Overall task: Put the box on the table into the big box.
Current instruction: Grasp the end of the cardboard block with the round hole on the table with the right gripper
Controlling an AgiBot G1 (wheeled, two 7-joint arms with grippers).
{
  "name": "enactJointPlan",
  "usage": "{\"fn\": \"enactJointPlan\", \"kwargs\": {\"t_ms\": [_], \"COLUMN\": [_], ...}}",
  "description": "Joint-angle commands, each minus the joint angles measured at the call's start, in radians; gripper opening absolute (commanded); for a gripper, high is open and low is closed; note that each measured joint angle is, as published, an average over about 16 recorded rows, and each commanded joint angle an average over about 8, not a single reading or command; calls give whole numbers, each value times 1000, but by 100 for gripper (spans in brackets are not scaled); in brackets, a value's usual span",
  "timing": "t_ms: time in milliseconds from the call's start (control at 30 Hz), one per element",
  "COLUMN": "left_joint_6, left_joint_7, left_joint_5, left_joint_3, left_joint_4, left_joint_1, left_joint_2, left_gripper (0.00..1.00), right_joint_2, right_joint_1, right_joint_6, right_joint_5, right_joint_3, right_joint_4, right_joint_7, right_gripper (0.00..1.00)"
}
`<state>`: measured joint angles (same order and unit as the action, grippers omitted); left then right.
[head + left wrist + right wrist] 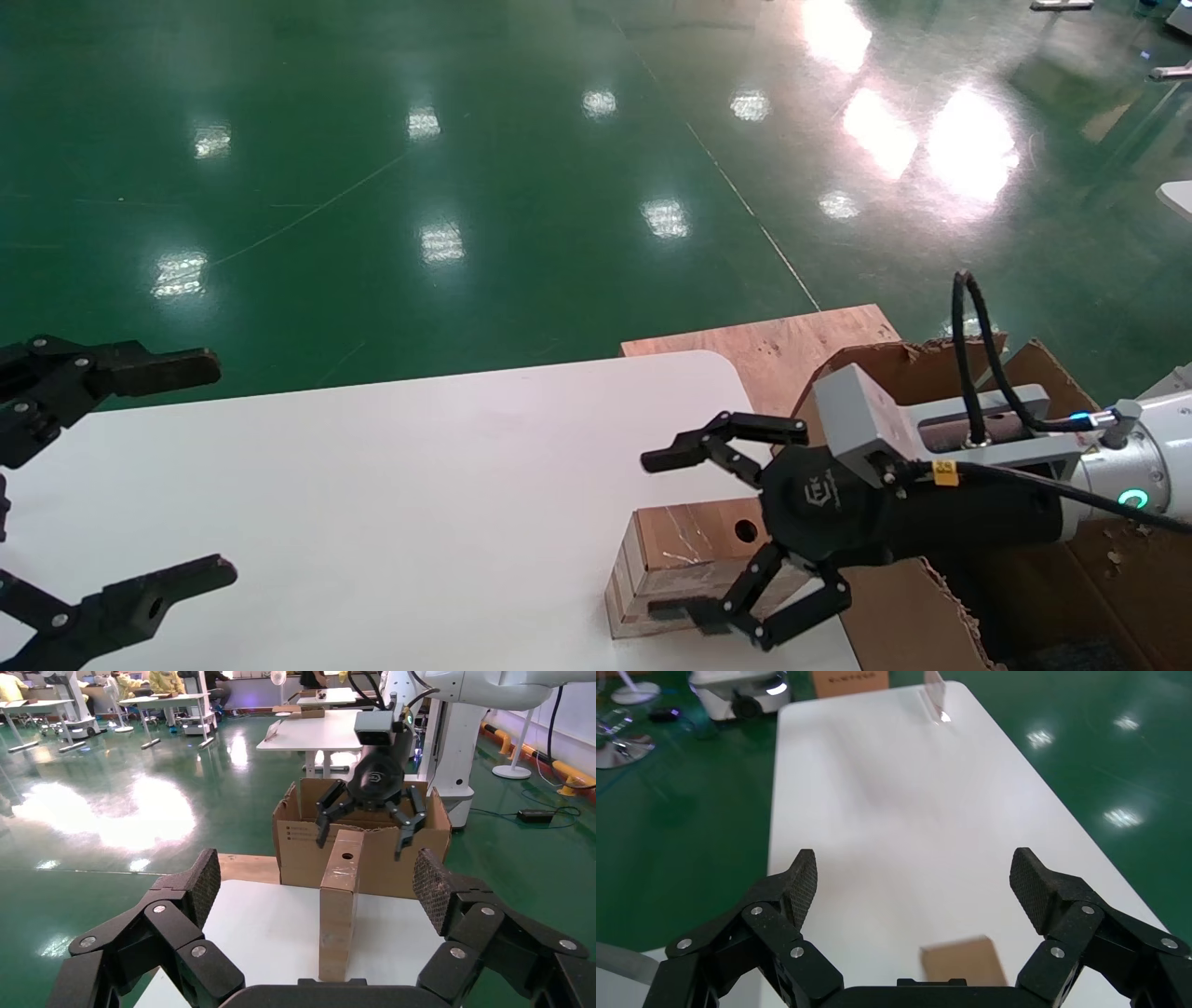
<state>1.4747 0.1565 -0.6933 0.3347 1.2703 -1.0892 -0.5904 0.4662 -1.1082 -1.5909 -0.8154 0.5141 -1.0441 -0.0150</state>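
Observation:
The small light-brown box [680,559] lies on the white table [419,494] near its right edge, holed face up and striped side toward me. My right gripper [652,535] is open, one finger on each side of the box, apart from it. The box also shows in the right wrist view [963,960], low between the spread fingers of the right gripper [914,874]. The big box [866,359] stands just right of the table, torn flaps up. My left gripper [216,471] is open and empty at the table's left end. In the left wrist view it [318,878] faces the box [341,896].
A brown plywood board [773,345] lies behind the table's rounded corner, beside the big box [302,846]. Green floor surrounds the table. Other tables and robot bases [450,755] stand farther off in the left wrist view.

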Motion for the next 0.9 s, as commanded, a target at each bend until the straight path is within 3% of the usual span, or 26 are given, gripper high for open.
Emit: {"fn": "enactJointPlan", "kwargs": {"t_ms": [33, 433, 900], "left_joint_6": [0, 0, 0], "left_joint_7": [0, 0, 0], "left_joint_5": [0, 0, 0], "left_joint_3": [0, 0, 1], "left_joint_4": [0, 0, 0], "left_joint_1": [0, 0, 0], "left_joint_2": [0, 0, 0], "left_gripper": [100, 100, 100], "right_joint_2": [-6, 7, -5], "right_joint_1": [-13, -72, -94], "right_joint_6": [0, -1, -2], "right_joint_5": [-8, 34, 74], "right_joint_3": [30, 136, 270], "right_joint_4": [22, 193, 309], "right_joint_7": [16, 168, 242], "right_gripper": [100, 100, 100]}}
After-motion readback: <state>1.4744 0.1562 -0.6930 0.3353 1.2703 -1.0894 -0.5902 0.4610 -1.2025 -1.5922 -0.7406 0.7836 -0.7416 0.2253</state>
